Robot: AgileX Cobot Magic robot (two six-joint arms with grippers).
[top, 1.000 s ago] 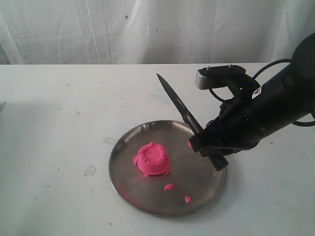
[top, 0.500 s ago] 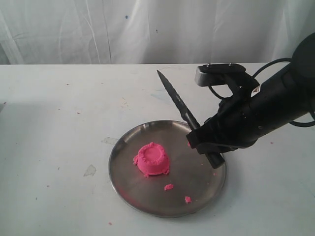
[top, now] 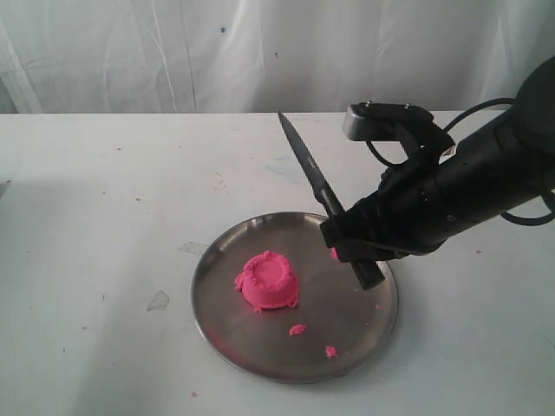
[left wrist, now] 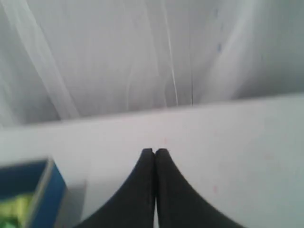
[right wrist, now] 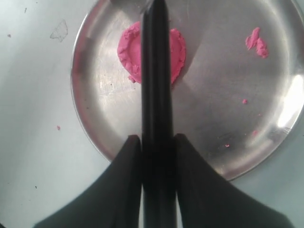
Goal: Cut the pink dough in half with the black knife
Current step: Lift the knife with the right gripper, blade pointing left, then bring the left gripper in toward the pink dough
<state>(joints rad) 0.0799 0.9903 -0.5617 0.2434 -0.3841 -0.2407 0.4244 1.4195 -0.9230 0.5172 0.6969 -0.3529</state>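
Observation:
The pink dough (top: 269,281) is one round dome with a ragged rim, sitting left of centre on the steel plate (top: 234,334). My right gripper (top: 351,247) is shut on the handle of the black knife (top: 308,167) and holds it in the air over the plate's right side, blade slanting up and away to the left. In the right wrist view the black knife (right wrist: 155,71) runs straight out between the fingers (right wrist: 129,156) of my right gripper (right wrist: 156,140) and crosses over the pink dough (right wrist: 128,50). My left gripper (left wrist: 155,152) is shut on nothing, over bare table.
Small pink crumbs (top: 297,329) lie on the plate near its front, and more crumbs (right wrist: 256,42) show in the right wrist view. A blue box (left wrist: 28,190) stands beside the left gripper. A white curtain hangs behind the white table.
The right arm has carried the knife leftward and slightly up, bringing the gripper further in over the plate's right side. The dough has not moved.

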